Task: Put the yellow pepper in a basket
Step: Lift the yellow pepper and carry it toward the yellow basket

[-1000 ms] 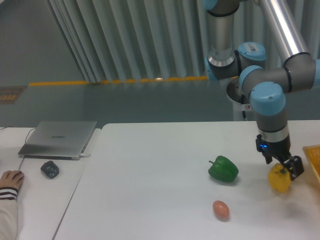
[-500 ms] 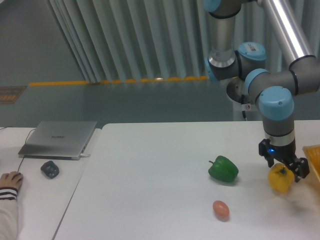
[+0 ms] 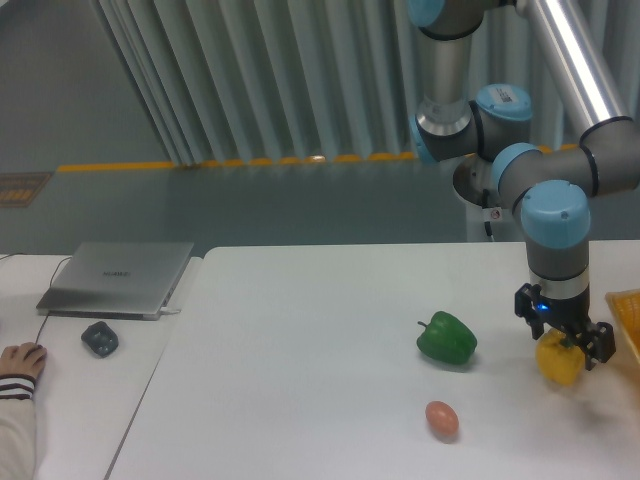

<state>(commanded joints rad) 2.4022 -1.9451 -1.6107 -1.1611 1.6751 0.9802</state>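
Just left of the basket point(image 3: 628, 318), our gripper point(image 3: 563, 342) is open above the yellow pepper point(image 3: 558, 362), which is still on the table point(image 3: 300, 380). Gripping its top should let us lower it into the basket. Farther left sits the green pepper point(image 3: 447, 338).

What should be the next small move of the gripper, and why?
Probably lower around the yellow pepper and close on it. The gripper is open above it, and the basket's edge shows at the frame's right border.
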